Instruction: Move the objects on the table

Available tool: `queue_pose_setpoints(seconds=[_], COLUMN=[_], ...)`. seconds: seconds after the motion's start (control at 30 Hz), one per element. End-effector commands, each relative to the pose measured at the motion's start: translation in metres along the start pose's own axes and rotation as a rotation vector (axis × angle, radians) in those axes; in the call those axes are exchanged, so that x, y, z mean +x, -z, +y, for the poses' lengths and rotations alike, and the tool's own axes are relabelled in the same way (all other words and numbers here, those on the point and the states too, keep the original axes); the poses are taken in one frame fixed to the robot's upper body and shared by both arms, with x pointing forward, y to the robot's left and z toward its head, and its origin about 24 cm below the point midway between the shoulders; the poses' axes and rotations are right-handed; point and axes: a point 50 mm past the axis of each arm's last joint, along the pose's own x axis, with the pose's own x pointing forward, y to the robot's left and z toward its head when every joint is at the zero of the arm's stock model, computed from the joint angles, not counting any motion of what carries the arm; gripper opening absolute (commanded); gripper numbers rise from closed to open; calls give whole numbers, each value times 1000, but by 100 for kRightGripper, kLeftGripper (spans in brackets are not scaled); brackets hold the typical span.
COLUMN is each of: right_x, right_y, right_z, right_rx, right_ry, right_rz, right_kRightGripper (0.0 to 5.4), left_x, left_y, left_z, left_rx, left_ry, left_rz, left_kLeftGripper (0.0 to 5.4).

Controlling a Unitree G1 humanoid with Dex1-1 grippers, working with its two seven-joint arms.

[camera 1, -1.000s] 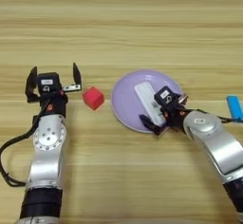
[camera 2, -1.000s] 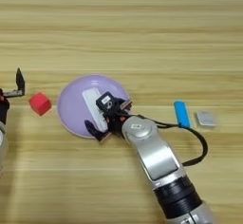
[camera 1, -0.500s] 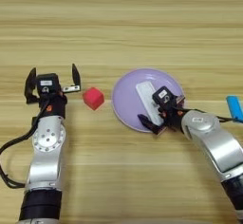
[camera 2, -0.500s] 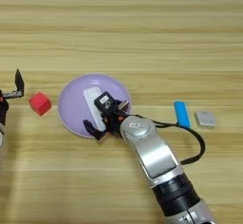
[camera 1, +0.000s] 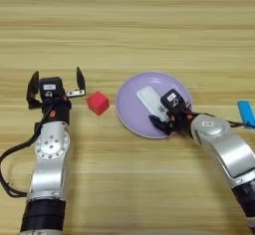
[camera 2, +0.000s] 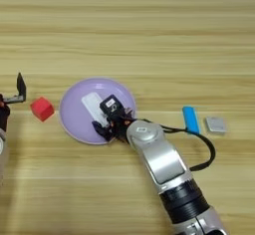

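light-brown wooden table [camera 1: 129,25] with horizontal grain streaks is filling both views from above. near the middle, a round lilac plate [camera 1: 130,110] is sitting flat on the wood. a flat white oblong device [camera 1: 149,99] with a grey label is lying on the plate, angled diagonally.

the right gripper [camera 1: 162,114] is reaching in from the lower right and hovering over the near right part of the plate, right at the near end of the white device. its black fingers are crowded against the device, and it is not possible to tell whether they are gripping it or standing apart.

a small red cube [camera 1: 98,102] is resting on the wood just left of the plate, not touching it. the left gripper [camera 1: 56,83] is sitting left of the cube, with its two black fingers [camera 1: 79,79] pointing up the table and spread wide apart, holding nothing. the nearer finger is close to the cube but apart from it.

well to the right of the plate, a small blue bar [camera 2: 190,120] is lying on the table, and just right of that a small silver-grey square block [camera 2: 215,124] is lying flat. a black cable is looping from the right arm toward the blue bar.
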Motion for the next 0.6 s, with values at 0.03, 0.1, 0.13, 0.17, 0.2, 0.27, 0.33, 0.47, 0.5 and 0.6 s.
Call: queue_pose_setpoints(seconds=[0.03, 0.1, 0.13, 0.17, 0.2, 0.27, 0.33, 0.47, 0.5, 0.6], right_x=[1, 1, 1, 0, 0, -1, -2, -7, -8, -12], right_y=[11, 10, 9, 8, 6, 4, 1, -10, -12, -20], right_z=[-1, -1, -1, -1, -1, -1, -1, -1, -2, -1], right_rx=[12, 9, 8, 7, 8, 10, 10, 15, 15, 16], right_ry=[10, 12, 14, 16, 17, 18, 21, 32, 35, 39], right_rz=[53, 49, 44, 36, 28, 18, 4, -46, -57, -87], right_kRightGripper=[293, 291, 291, 291, 291, 291, 291, 291, 291, 291], left_x=[-1, -1, -1, -2, -2, -2, -2, -2, -2, -1], left_y=[-1, -1, -1, -1, -1, -1, -1, -1, -1, -1], left_z=[-1, -1, -1, -1, -1, 0, 0, 0, 0, 0], left_rx=[2, 3, 3, 3, 3, 3, 3, 3, 3, 4], left_ry=[-4, -4, -4, -4, -4, -5, -5, -5, -5, -5], left_rz=[4, 4, 4, 4, 4, 4, 4, 5, 5, 5], left_kLeftGripper=[540, 540, 540, 540, 540, 540, 540, 540, 540, 540])
